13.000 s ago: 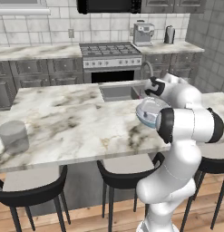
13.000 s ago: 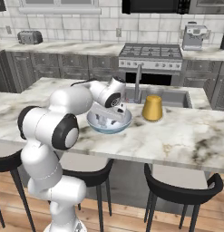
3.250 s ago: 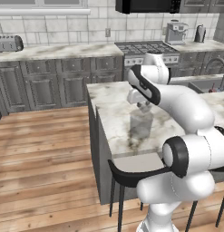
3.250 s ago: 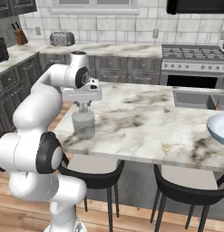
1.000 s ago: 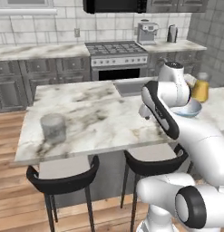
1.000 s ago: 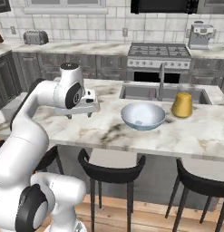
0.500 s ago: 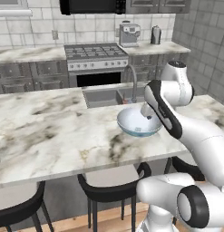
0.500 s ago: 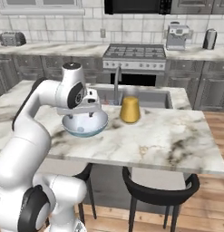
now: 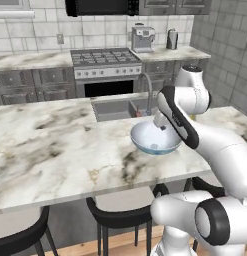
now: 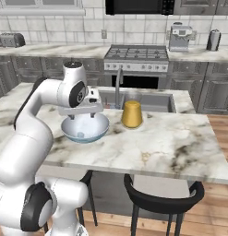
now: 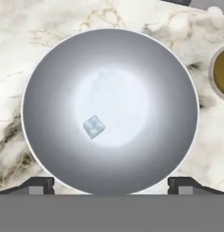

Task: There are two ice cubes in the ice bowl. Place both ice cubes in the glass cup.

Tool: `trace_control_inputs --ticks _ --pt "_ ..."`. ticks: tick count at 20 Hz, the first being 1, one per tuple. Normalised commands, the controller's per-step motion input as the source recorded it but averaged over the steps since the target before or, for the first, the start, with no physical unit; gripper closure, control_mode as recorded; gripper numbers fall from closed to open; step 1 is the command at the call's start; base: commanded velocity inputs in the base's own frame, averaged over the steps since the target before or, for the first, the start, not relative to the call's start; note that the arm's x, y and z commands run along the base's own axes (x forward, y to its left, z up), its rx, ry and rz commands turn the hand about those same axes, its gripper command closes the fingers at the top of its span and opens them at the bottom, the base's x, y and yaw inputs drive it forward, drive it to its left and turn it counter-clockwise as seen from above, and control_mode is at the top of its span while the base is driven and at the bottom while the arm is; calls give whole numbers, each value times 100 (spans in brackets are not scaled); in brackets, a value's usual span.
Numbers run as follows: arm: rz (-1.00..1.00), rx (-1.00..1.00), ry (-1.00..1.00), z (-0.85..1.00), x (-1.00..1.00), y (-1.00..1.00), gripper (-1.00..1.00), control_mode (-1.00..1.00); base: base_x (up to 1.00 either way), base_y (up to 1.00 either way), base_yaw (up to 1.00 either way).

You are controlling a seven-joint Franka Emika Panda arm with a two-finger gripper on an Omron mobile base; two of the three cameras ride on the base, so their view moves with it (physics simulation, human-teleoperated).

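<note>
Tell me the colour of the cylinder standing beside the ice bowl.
Yellow-gold; the cylinder shows best in the right base view, right of the ice bowl.

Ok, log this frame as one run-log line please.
gripper: open, above ice bowl | ice cube: one visible in bowl | yellow cylinder: beside bowl
</note>
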Motion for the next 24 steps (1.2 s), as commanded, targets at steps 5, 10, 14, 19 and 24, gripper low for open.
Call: trace_control_inputs --ticks 5,10,14,19,24 --pt "-14 0 15 -11 72 23 -100 -100 0 0 0" --pt "-20 2 19 -32 48 22 -100 -100 0 0 0" --pt "-8 3 10 -9 0 -5 -100 -100 0 0 0" --pt "-3 2 2 0 0 -5 -100 -100 0 0 0" --pt "-3 2 5 -1 0 -14 -100 -100 0 0 0"
